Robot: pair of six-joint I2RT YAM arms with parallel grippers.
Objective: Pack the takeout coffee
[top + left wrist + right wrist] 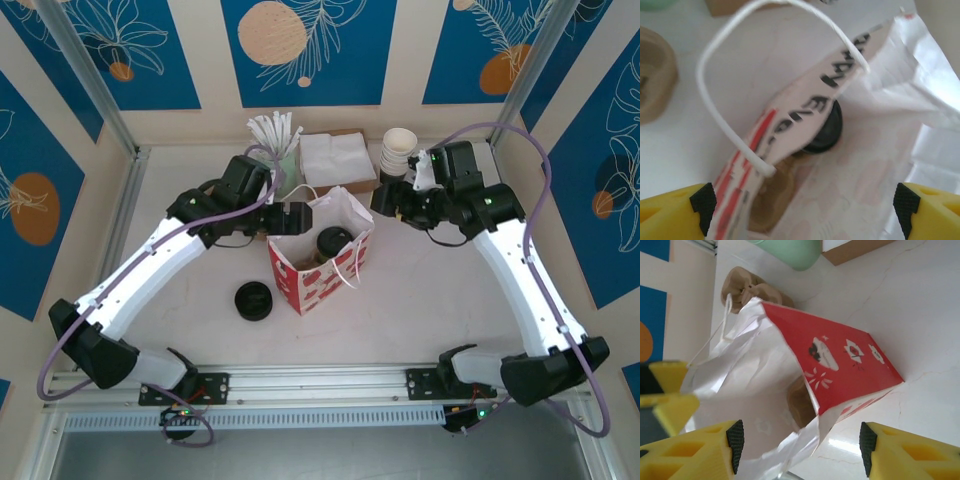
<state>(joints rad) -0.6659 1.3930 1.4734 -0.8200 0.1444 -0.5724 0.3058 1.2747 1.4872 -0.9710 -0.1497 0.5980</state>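
While the bag (318, 270) stood open-mouthed at mid-table, the coffee (333, 242) sat inside it, its black lid showing through the mouth toward the bag's 4 o'clock side. The left gripper (295, 217) hung at the bag's 10 o'clock rim with its jaws spread wide; in the left wrist view the rim and a white string handle (765, 167) lay between the jaws, nearer the left one, with nothing pinched. The right gripper (385, 203) hovered at the bag's 2 o'clock, just beside its wall, jaws likewise apart and holding nothing. A stack of lids (253, 300) lay at the bag's 8 o'clock, white cups (398, 150) at 1 o'clock and napkins (335, 160) at 12
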